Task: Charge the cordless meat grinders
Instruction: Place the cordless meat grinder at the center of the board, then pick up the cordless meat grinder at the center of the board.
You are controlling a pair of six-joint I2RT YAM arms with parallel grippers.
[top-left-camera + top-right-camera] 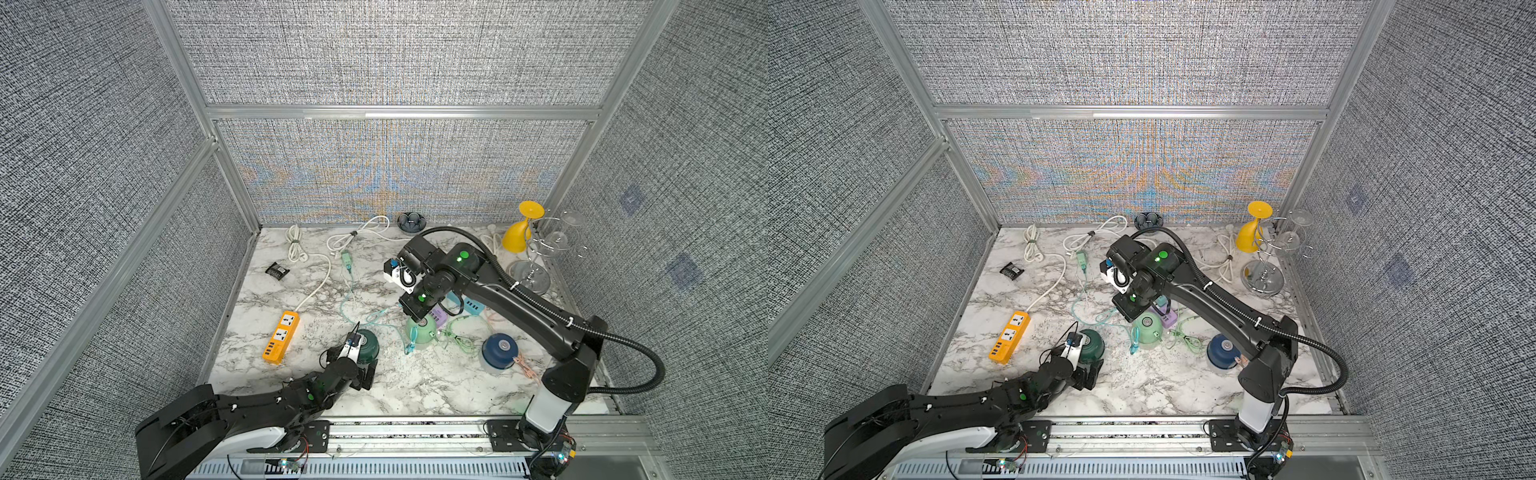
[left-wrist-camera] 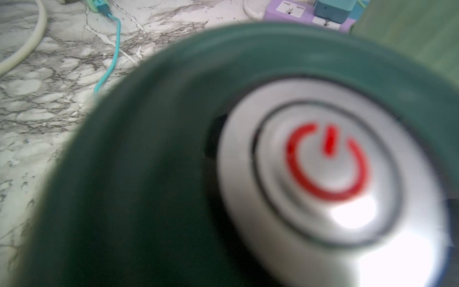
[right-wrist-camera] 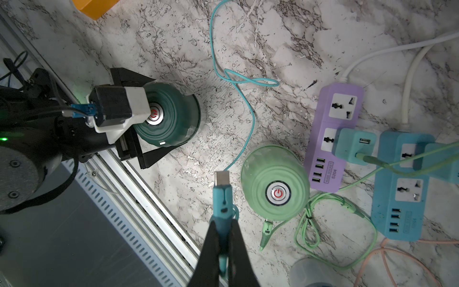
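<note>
We see the left gripper point(image 3: 162, 114) low at the dark green grinder point(image 1: 369, 345), jaws wide, one finger on each side of the dome; contact with its sides is unclear. That grinder stands upright on the marble table point(image 1: 395, 390), front left, well to the right of the orange power strip point(image 1: 281, 337); its silver button shows a red power symbol in the left wrist view. The right gripper point(image 3: 223, 223) is pinched on the plug point(image 3: 221, 184) of the teal cable point(image 3: 249, 119) and hangs above the table, with the plug's metal tip just beside the mint green grinder point(image 3: 273, 179), not touching it. The mint green grinder stands upright mid-table, next to the purple power strip point(image 3: 332, 139), with the blue power strip point(image 3: 402, 188) beyond. A light green cable point(image 3: 330, 238) loops by its base; we cannot tell if it is plugged in. The navy blue grinder point(image 1: 1223, 351) stands front right, partly under the right arm, apart from the other two.
</note>
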